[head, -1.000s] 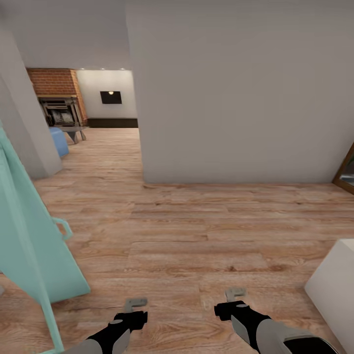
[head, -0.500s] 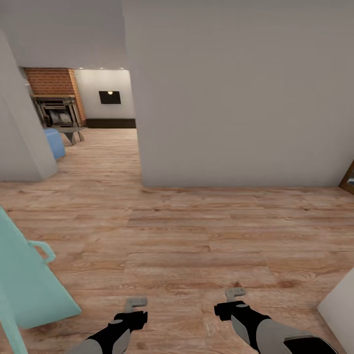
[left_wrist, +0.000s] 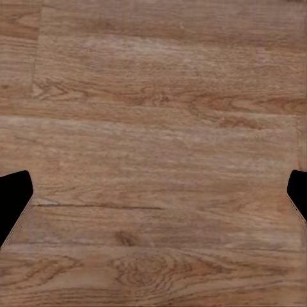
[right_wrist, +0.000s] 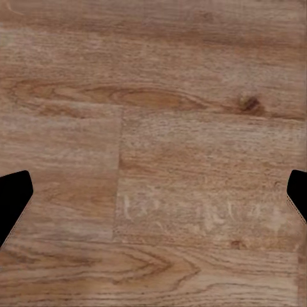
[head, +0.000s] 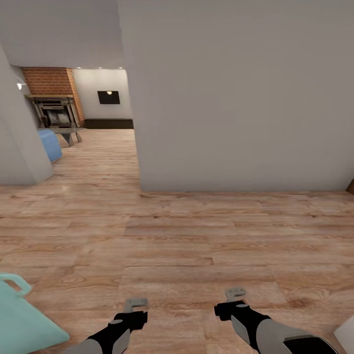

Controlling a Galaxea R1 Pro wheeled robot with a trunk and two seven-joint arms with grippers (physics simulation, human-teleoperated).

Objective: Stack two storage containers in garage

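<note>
The two storage containers and the garage are out of view. I stand on light wood-plank flooring [head: 196, 236] in a hallway. My left gripper [head: 135, 302] and right gripper [head: 235, 294] hang low at the front of the head view, both pointing down at the planks. In the left wrist view the left gripper [left_wrist: 153, 198] is open, its dark fingertips [left_wrist: 13, 198] at the picture's edges and bare wood between them. The right gripper [right_wrist: 153, 198] is open in the same way, with nothing between its fingertips [right_wrist: 13, 198].
A broad pale wall block [head: 236, 98] stands straight ahead. To its left a passage leads to a room with a brick fireplace [head: 54, 96] and a blue seat [head: 49, 143]. A teal object [head: 24, 324] lies near left, a white box corner [head: 346, 334] near right.
The whole view has shifted, so the camera has moved: the teal object and the white box have slid towards the lower corners. Both arms keep their pose, grippers still open.
</note>
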